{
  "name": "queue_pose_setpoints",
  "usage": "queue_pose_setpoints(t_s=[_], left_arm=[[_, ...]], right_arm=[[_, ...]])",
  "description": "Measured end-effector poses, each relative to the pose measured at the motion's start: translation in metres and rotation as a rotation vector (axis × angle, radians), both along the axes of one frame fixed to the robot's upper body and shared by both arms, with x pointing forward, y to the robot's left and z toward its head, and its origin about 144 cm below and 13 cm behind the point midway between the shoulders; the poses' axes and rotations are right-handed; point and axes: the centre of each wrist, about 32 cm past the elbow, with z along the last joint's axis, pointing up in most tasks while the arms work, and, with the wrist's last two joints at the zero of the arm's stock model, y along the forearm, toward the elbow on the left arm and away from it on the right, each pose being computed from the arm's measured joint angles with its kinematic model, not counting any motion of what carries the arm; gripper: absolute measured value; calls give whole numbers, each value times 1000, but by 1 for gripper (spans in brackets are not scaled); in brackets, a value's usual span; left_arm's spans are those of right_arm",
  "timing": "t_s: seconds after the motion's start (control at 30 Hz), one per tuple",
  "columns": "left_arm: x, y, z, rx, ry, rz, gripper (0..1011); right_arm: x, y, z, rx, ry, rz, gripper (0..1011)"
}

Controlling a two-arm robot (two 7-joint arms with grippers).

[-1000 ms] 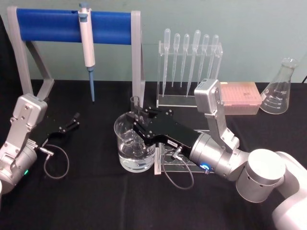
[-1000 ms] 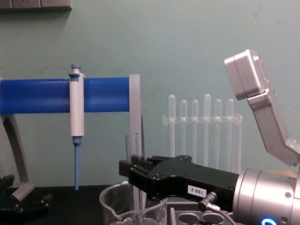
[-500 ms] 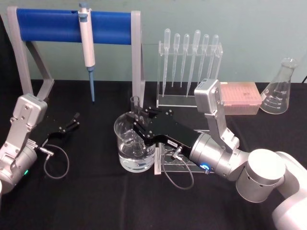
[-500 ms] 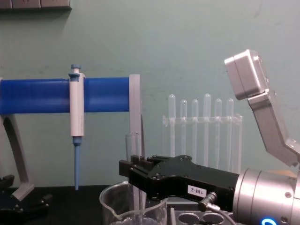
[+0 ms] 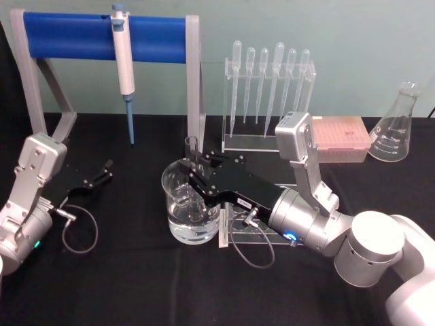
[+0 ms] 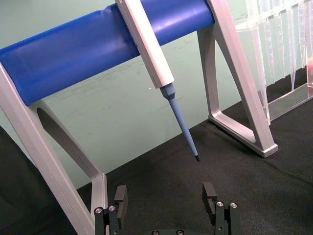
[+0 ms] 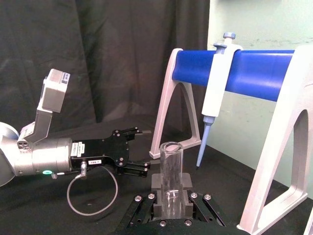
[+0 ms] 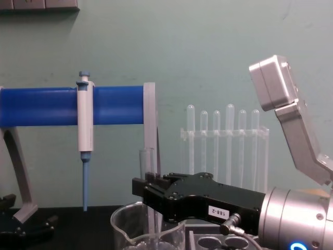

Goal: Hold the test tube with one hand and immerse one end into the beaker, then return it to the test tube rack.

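Where the right claw (image 5: 193, 168) reaches in from the right edge over the middle of the black worktop (image 5: 136, 285), its two flat fingers are closed on the test tube (image 5: 192, 145), gripping it around its mid-length. We see the tube held upright, with its open rimmed top standing above the fingers and its lower part passing down inside the beaker (image 5: 175, 221). The beaker holds clear liquid in its lower portion; we cannot tell whether the tube's rounded end breaks the surface. In the chest view the claw (image 8: 151, 183) lies level above the beaker (image 8: 122, 229), and the tube (image 8: 145, 161) rises vertically from it. In the right wrist view the tube (image 7: 170, 169) stands clamped between the pads.

The clear test tube rack (image 5: 234, 229) lies just beside the beaker, on its right, beneath the right arm; its round holes (image 8: 213, 242) show in the chest view.

The left claw (image 5: 106, 171) rests low near the left edge, well apart from the beaker, with its fingers spread open (image 6: 165, 196) and nothing between them.

Along the far edge stand a blue-barred stand (image 5: 68, 34) carrying a white-and-blue pipettor (image 5: 123, 58), a clear rack of plastic pipettes (image 5: 268, 85), a pink tip box (image 5: 340, 134) and, near the far right corner, an Erlenmeyer flask (image 5: 396, 129).
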Motion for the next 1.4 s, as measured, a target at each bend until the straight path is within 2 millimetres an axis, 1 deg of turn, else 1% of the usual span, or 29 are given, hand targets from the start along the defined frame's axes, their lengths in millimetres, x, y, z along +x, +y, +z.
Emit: queue_pose_setpoints(t_s=[1.4], left_arm=[[0,0,0,0,0,0,1000]], right_arm=[[0,0,0,0,0,0,226]])
